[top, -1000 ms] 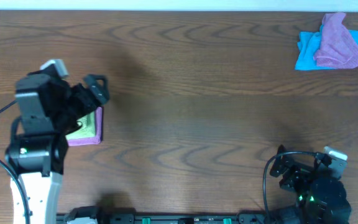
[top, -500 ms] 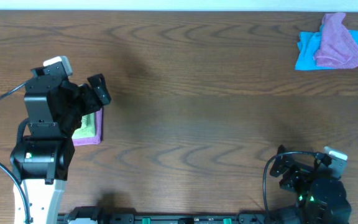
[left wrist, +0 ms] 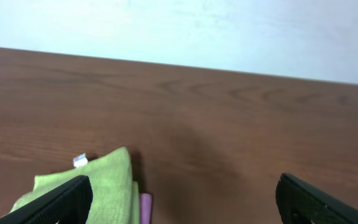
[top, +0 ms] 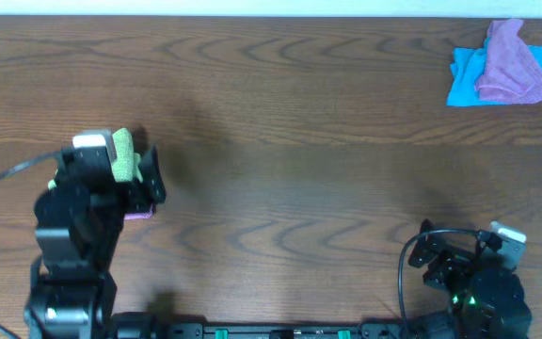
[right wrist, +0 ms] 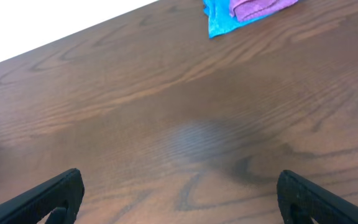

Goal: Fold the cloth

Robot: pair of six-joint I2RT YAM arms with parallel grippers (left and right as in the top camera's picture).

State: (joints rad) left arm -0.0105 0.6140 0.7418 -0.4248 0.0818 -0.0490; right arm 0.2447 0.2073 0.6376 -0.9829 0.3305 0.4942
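The lime-green cloth [left wrist: 107, 186] lies folded on a purple cloth [left wrist: 145, 208], with its small white tag [left wrist: 79, 160] at the far edge. In the overhead view the green cloth [top: 123, 155] and a strip of the purple cloth [top: 139, 215] show around my left arm, which hides most of them. My left gripper [left wrist: 185, 208] is open and empty, with its left finger in front of the green cloth. It also shows in the overhead view [top: 149, 179]. My right gripper [right wrist: 179, 199] is open and empty over bare wood at the near right [top: 431, 256].
A purple cloth [top: 514, 66] lies crumpled on a blue cloth [top: 459, 80] at the table's far right corner; both also show in the right wrist view [right wrist: 241, 9]. The wooden table [top: 299, 141] stretches between the arms.
My left arm has drawn back toward the near edge of the table and turned. The green cloth now shows at the far side of the arm. The right arm has not moved.
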